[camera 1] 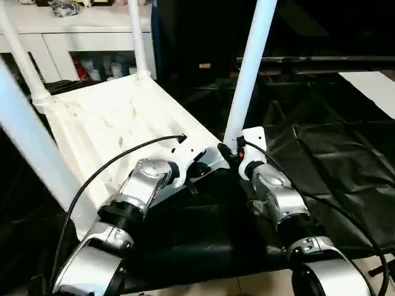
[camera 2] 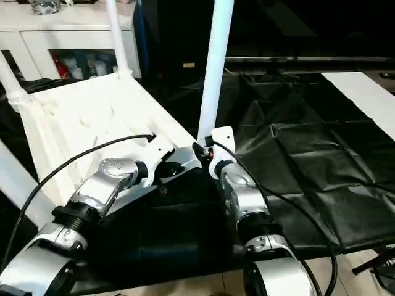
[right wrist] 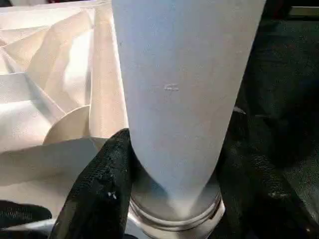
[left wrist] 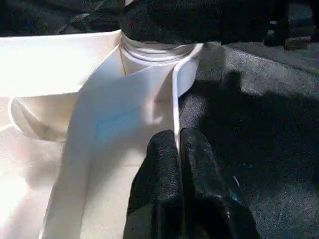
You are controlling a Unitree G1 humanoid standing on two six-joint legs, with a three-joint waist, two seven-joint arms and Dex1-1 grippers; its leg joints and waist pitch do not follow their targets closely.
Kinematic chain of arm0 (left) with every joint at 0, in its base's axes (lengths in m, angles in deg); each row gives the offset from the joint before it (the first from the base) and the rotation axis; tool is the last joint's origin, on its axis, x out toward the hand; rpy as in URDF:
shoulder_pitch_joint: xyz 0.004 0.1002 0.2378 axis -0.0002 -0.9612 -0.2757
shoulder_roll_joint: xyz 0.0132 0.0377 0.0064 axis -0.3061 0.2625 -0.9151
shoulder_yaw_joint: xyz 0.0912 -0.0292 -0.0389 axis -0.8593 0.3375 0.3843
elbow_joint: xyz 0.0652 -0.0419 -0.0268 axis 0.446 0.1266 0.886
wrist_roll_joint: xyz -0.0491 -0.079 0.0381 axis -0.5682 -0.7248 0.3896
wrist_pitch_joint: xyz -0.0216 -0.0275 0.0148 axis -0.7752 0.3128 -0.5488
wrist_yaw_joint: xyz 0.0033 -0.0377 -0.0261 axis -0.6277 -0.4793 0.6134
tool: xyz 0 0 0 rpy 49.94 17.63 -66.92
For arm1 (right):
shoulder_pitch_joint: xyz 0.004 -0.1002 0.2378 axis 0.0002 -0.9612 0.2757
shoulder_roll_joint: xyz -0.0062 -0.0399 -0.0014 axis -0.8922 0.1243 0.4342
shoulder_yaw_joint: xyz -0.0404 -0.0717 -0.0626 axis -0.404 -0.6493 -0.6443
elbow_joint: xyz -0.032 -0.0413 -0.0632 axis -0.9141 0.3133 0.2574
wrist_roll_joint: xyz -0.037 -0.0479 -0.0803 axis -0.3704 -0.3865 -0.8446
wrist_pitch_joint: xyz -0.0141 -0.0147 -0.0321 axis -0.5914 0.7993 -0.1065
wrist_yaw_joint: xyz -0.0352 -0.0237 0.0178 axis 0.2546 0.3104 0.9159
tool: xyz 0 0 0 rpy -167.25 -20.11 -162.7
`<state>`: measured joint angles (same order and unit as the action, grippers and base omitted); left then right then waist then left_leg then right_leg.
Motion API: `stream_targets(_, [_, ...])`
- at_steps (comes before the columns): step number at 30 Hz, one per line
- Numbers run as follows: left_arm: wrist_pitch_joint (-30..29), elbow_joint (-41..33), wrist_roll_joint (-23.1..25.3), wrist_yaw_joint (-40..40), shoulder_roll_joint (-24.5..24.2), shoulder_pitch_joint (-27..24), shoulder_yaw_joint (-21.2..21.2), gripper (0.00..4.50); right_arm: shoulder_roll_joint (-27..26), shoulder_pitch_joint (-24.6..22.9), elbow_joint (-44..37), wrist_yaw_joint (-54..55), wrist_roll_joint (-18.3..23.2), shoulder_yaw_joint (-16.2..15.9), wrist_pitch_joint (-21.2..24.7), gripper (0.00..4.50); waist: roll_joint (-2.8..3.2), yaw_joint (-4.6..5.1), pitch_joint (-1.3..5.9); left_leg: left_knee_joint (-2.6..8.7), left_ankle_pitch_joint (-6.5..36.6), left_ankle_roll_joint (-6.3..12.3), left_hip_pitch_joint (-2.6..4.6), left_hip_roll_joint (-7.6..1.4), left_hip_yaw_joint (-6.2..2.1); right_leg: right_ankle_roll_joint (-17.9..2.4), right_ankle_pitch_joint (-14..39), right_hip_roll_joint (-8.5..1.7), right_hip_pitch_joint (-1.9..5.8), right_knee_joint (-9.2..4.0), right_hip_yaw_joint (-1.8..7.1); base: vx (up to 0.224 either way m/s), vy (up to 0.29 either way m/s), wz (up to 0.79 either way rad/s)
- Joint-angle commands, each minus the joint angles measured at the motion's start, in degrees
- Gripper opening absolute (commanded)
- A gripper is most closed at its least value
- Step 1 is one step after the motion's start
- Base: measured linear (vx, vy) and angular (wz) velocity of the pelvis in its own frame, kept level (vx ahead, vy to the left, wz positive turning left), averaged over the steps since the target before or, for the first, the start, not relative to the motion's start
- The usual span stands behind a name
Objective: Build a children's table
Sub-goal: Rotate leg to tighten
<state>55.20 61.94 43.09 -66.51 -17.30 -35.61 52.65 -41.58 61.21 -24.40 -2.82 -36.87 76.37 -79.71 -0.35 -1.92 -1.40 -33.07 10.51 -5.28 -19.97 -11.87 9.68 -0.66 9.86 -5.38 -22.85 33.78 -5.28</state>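
Observation:
The children's table lies upside down on a black sheet, its ribbed white top (camera 1: 117,117) facing up. Several white tube legs stand in the corner sockets: one at the near right corner (camera 1: 250,68), one at the back (camera 1: 137,37), one on the left (camera 1: 21,58). My left gripper (left wrist: 177,149) is shut on the thin rim of the top, just beside the near right corner socket (left wrist: 154,55). My right gripper (right wrist: 174,199) grips the near right leg (right wrist: 184,84) just above its socket, with a black finger (right wrist: 107,194) pressed on either side of the tube.
A white cabinet (camera 1: 74,24) stands behind the table. The black sheet (camera 1: 321,154) spreads to the right, with a white panel (camera 1: 376,86) at its far right edge. Black cables run along both silver forearms. A large leg (camera 1: 31,148) rises close at the left.

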Motion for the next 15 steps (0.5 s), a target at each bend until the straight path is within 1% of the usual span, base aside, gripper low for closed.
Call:
stream_targets(1, [-0.9, 1.0, 1.1, -2.6, 0.6, -1.5, -4.2, 0.00, -0.1, 0.6, 0.7, -5.1, -0.7, -3.8, 0.1, 2.07, 0.34, -0.47, 2.39, 4.24, 18.5, 2.24, -0.08, -0.68, -0.25, -6.7, 25.0, -2.86, 2.15, -5.31, 2.20, 0.000, 0.000, 0.00])
stream_targets(2, [-0.7, 1.2, 2.4, -4.9, -1.1, -1.5, -6.1, 0.00, 2.8, 0.3, -1.4, -9.1, -1.3, -5.0, -0.8, 2.07, 0.70, -0.36, 2.45, 4.20, 18.6, 2.19, -0.07, -0.74, -0.20, -7.3, 23.2, -2.66, 2.14, -5.28, 2.22, 0.000, 0.000, 0.00])
stream_targets(3, [-0.6, 1.2, 2.8, -5.8, -1.5, -1.4, -6.5, 0.00, 3.8, 0.2, -2.1, -10.6, -1.4, -5.3, -0.9, 2.07, 0.22, -0.39, 2.55, 4.12, 18.4, 2.53, -0.13, -0.78, -0.04, -8.0, 21.1, -2.54, 2.37, -5.08, 2.28, 0.000, 0.000, 0.00])
stream_targets(4, [-0.3, 1.2, 3.0, -7.2, -2.2, -1.4, -7.0, 0.00, 5.1, 0.1, -3.0, -12.8, -1.2, -5.4, -1.1, 2.07, 0.18, -0.48, 2.61, 4.07, 17.9, 2.70, -0.06, -0.83, 0.01, -8.6, 20.0, -2.57, 2.34, -4.94, 2.35, 0.000, 0.000, 0.00])
stream_targets(5, [0.1, 1.2, 3.2, -8.7, -2.8, -1.3, -7.5, 0.00, 6.5, -0.2, -3.8, -15.1, -0.8, -5.4, -1.4, 2.07, 0.74, -0.40, 2.69, 3.93, 16.8, 2.97, -0.10, -0.90, 0.16, -10.3, 16.0, -2.50, 2.49, -4.63, 2.52, 0.000, 0.000, 0.00])
stream_targets(6, [1.3, 1.3, 3.6, -11.3, -4.1, -1.3, -8.3, 0.00, 8.8, -0.6, -5.1, -18.7, 0.0, -5.3, -1.7, 2.07, 1.24, -0.45, 2.70, 3.87, 16.3, 3.01, -0.18, -0.79, 0.08, -10.7, 14.9, -2.42, 2.75, -4.43, 2.43, 0.000, 0.000, 0.00])
stream_targets(7, [2.2, 1.4, 3.7, -13.3, -5.1, -1.2, -8.8, 0.00, 10.5, -0.9, -6.0, -21.2, 0.6, -5.1, -1.9, 2.07, 0.90, -0.35, 2.69, 3.82, 16.1, 3.38, -0.34, -0.73, 0.21, -10.9, 14.4, -2.38, 2.81, -4.50, 2.44, 0.000, 0.000, 0.00])
stream_targets(8, [2.4, 1.3, 3.8, -14.2, -5.6, -1.2, -9.0, 0.00, 11.2, -1.0, -6.4, -22.4, 1.1, -4.8, -1.8, 2.39, 0.64, -0.56, 2.91, 3.55, 15.2, 4.22, -0.21, -0.71, 0.29, -11.5, 13.1, -2.42, 2.94, -4.23, 2.47, 0.000, 0.000, 0.00])
stream_targets(9, [3.5, 1.1, 3.8, -17.3, -7.2, -1.2, -9.6, 0.00, 13.6, -1.4, -7.7, -26.4, 2.6, -3.9, -1.2, 2.58, 0.75, -0.81, 3.09, 3.37, 13.5, 4.93, -0.10, -0.77, 0.41, -12.7, 10.7, -2.49, 2.91, -3.90, 2.59, 0.000, 0.000, 0.00])
stream_targets(10, [4.4, 0.9, 3.7, -19.0, -8.2, -1.2, -10.0, 0.00, 14.7, -1.6, -8.3, -28.3, 3.6, -3.3, -0.7, 2.71, 0.82, -0.98, 3.11, 3.35, 12.6, 5.48, -0.20, -0.77, 0.40, -13.2, 9.5, -2.54, 3.09, -3.79, 2.58, 0.000, 0.000, 0.00])
stream_targets(11, [5.0, 0.7, 3.5, -20.8, -9.4, -1.3, -10.3, 0.00, 16.3, -2.1, -9.5, -31.6, 5.3, -2.8, 0.5, 2.73, 1.65, -1.35, 3.10, 3.29, 10.3, 6.25, -0.33, -1.02, 0.36, -14.3, 5.9, -2.45, 3.12, -3.21, 2.54, 0.000, 0.000, 0.00])
stream_targets(12, [5.5, 0.6, 3.4, -21.4, -9.8, -1.3, -10.4, 0.00, 16.8, -2.3, -10.1, -32.6, 5.7, -2.7, 0.9, 2.73, 1.52, -1.46, 3.02, 3.37, 10.5, 6.34, -0.23, -1.08, 0.41, -14.3, 5.8, -2.38, 3.14, -3.42, 2.46, 0.000, 0.000, 0.00])
stream_targets(13, [6.2, 0.5, 3.3, -22.3, -10.4, -1.3, -10.6, 0.00, 17.5, -2.6, -10.8, -34.0, 6.4, -2.7, 1.4, 2.92, 0.85, -1.48, 3.01, 3.38, 10.6, 6.41, -0.29, -1.16, 0.44, -14.4, 5.7, -2.28, 3.27, -3.30, 2.40, 0.000, 0.000, 0.00])
stream_targets(14, [6.8, -0.4, 2.6, -24.4, -11.7, -1.7, -10.7, 0.00, 19.1, -3.5, -12.4, -37.2, 7.2, -3.2, 2.4, 3.05, 0.76, -1.80, 2.98, 3.51, 10.8, 6.33, -0.31, -1.29, 0.39, -14.5, 6.4, -2.35, 3.40, -3.20, 2.32, 0.000, 0.000, 0.00])
stream_targets(15, [7.7, -1.6, 1.8, -26.5, -13.1, -2.2, -10.7, 0.00, 20.9, -4.7, -14.2, -40.6, 7.3, -4.2, 2.7, 3.12, 1.08, -1.93, 2.96, 3.53, 11.0, 6.02, -0.34, -1.40, 0.34, -14.3, 7.1, -2.43, 3.37, -3.11, 2.34, 0.000, 0.000, 0.00])
